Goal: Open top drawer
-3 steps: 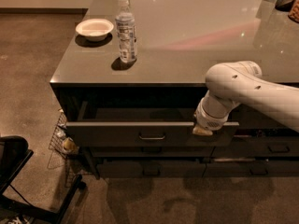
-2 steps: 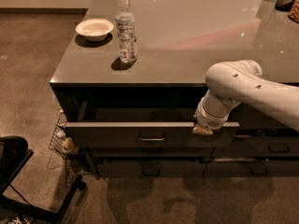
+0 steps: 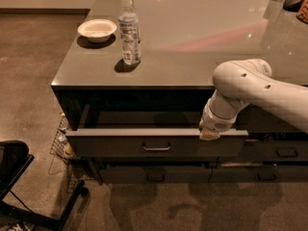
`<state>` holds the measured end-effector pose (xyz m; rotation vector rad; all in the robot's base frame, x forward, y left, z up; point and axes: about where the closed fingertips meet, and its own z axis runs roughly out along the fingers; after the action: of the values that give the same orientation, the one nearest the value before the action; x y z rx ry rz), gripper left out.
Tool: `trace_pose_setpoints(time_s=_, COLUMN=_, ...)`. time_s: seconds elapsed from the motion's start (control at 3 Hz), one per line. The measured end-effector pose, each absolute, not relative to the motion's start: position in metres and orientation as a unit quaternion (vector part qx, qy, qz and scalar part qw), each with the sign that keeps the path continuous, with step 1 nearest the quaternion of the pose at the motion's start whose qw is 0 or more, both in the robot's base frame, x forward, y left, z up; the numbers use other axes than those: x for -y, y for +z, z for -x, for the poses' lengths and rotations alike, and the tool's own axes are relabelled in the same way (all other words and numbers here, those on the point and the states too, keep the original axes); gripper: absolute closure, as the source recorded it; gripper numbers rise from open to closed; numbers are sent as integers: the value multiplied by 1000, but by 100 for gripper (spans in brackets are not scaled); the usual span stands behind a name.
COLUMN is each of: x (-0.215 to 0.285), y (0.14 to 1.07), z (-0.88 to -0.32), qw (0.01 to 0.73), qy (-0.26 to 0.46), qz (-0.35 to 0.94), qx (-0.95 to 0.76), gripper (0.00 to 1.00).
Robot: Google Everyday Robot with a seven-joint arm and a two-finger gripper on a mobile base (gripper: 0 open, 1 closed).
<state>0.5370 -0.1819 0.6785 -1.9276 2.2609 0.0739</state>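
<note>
A white bowl (image 3: 96,30) sits near the left edge of the glossy grey surface (image 3: 192,42). A clear bottle (image 3: 130,32) with a white cap stands upright just right of it, nearer the front and not touching it. The claw (image 3: 210,133) hangs below the surface's front edge, toward the right. On the brown floor (image 3: 29,71) by the left corner is a wire rack (image 3: 60,141), with a black chair (image 3: 14,162) nearer me. The low drawers (image 3: 154,174) are closed.

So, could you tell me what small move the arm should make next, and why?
Probably lift the gripper, which rests on the front edge of the top drawer right of the handle, and back away: the drawer stands pulled well out, its inside showing, so opening looks done.
</note>
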Motion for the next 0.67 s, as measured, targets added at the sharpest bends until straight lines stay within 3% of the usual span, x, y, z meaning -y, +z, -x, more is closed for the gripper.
trace_pose_setpoints(time_s=0.67, x=182, y=678, z=-537, qw=84, qy=25, qz=646, qx=-758, gripper=59)
